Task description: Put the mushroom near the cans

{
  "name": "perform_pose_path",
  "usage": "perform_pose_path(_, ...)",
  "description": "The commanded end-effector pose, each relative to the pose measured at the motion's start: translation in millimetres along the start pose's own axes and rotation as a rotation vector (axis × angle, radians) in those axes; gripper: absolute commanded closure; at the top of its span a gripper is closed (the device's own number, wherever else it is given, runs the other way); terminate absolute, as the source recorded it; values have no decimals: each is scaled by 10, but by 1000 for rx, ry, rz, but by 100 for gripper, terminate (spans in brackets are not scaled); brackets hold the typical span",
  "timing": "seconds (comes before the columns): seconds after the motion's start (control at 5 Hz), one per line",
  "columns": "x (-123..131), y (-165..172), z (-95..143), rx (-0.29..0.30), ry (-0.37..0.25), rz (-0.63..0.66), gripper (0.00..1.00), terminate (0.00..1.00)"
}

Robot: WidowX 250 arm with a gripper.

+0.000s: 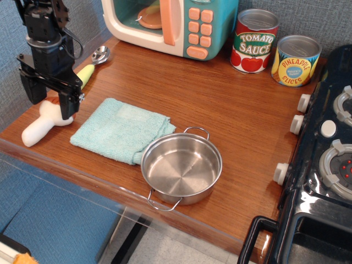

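The claw [50,100] hangs spread wide, holding nothing, over the mushroom [43,124] at the table's [220,104] nine o'clock edge. Better to close on the thick stem (not the cap) before carrying toward the cans [275,48] at one o'clock.

Colours on the brown wooden counter [220,104]

A white mushroom [43,124], a mint cloth [121,130], a red-green can [254,41], a yellow-blue can [296,61] and a black gripper [50,100] are seen.

Just one camera here, mounted high off the counter's [220,104] near edge and tilted down and across it. It takes in everything from the toy microwave [170,25] at the far wall to the stove [324,165] on the right.
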State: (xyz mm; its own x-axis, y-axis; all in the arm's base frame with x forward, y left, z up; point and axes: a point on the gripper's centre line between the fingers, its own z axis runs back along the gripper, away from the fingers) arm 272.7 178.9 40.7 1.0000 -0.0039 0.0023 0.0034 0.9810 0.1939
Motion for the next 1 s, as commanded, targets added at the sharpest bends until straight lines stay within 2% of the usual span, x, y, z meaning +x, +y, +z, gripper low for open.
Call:
perform_pose_path(0.0,-14,11,153,29,-17,7,100,0)
perform_pose_path(0.4,-24,-35,202,13,-10,19,100,0)
perform_pose_path(0.6,33,-154,626,37,-34,23,100,0)
perform_pose_path(0.8,217,-437,1048,37,-79,-6,100,0)
